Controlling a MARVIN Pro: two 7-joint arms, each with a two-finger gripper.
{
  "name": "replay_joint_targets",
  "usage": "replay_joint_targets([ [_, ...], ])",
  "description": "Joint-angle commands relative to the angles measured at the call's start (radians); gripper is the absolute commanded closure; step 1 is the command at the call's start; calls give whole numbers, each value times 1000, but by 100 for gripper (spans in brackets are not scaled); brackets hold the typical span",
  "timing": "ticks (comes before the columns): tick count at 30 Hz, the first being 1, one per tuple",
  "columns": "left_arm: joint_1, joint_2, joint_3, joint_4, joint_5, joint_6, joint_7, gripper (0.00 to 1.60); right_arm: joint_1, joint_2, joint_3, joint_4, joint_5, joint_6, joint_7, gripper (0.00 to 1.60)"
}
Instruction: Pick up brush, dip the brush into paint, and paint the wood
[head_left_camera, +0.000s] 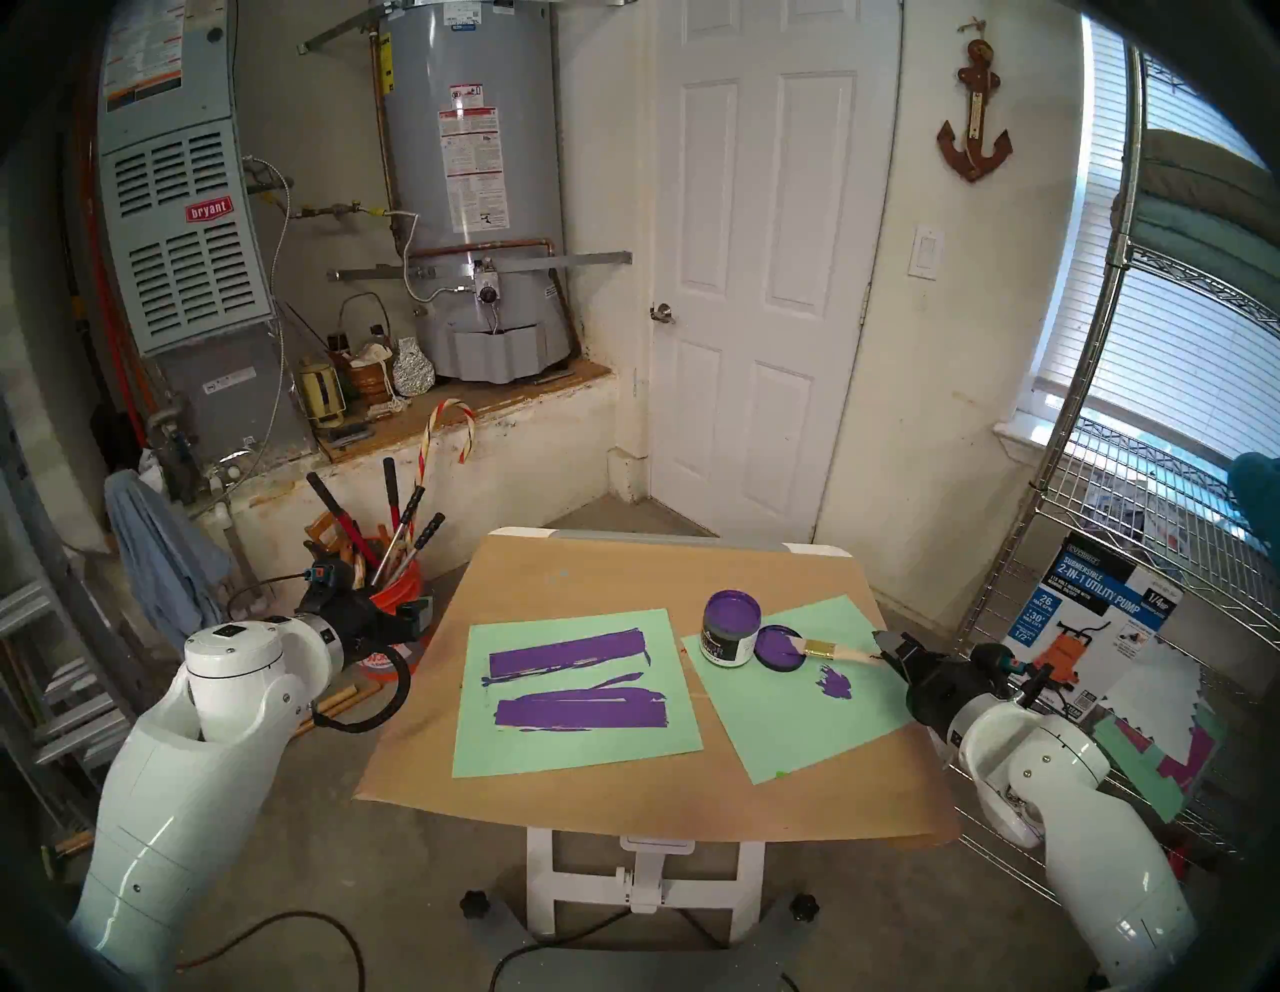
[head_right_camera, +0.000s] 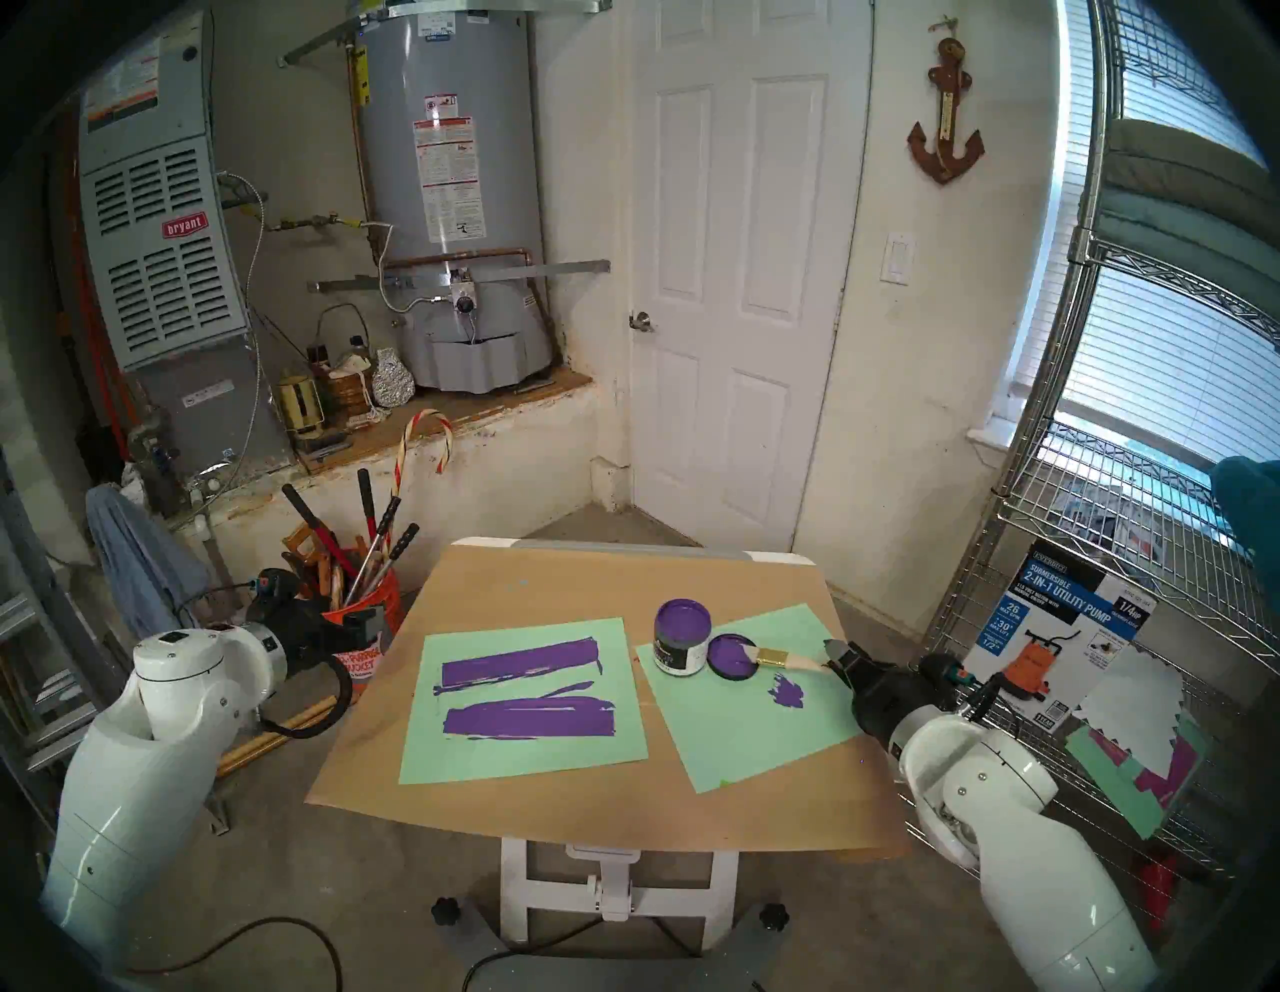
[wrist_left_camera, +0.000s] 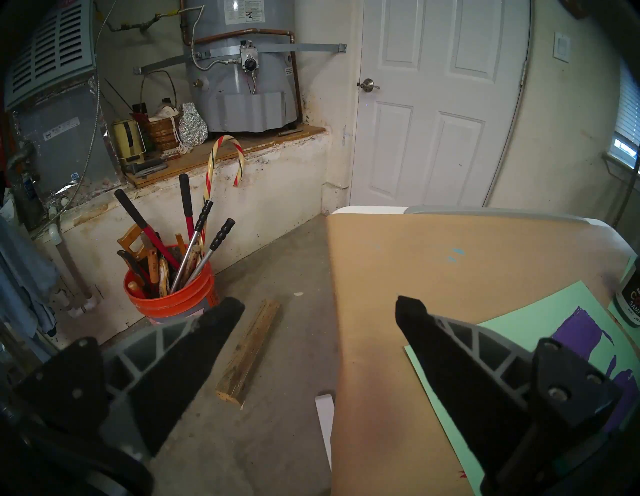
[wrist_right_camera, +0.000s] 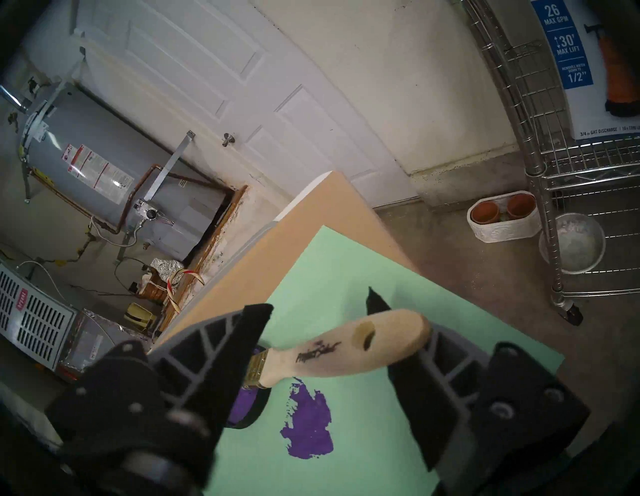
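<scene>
The black two-fingered left gripper (wrist_left_camera: 317, 308) hangs off the table's left edge, jaws wide apart and empty over bare concrete floor. On the brown-paper-covered table (head_left_camera: 589, 582) a mint-green paper sheet (head_left_camera: 554, 748) carries the purple-coated narrow wood panel (head_left_camera: 568, 653) and, nearer, a broad purple band (head_left_camera: 582, 713). Right of it stands the round jar of glossy purple paint (head_left_camera: 732, 613), beside its flat dark lid (head_left_camera: 779, 649). The pale-handled flat brush (wrist_right_camera: 349, 346) rests bristles on the lid. The right gripper (wrist_right_camera: 320, 303) brackets the handle end, jaws parted, the handle end against one finger, near the table's right edge.
</scene>
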Motion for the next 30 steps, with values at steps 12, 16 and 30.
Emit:
replay_joint_targets([
  [12,-4,1,-10,-16,-2,-2,2,0,-14,9,18,-19,-4,-4,11,4],
  [16,-4,1,-10,-16,-2,-2,2,0,-36,16,43,-30,2,-4,18,0],
  [30,-4,1,-10,-16,-2,-2,2,0,-59,26,77,-29,8,-4,25,0],
])
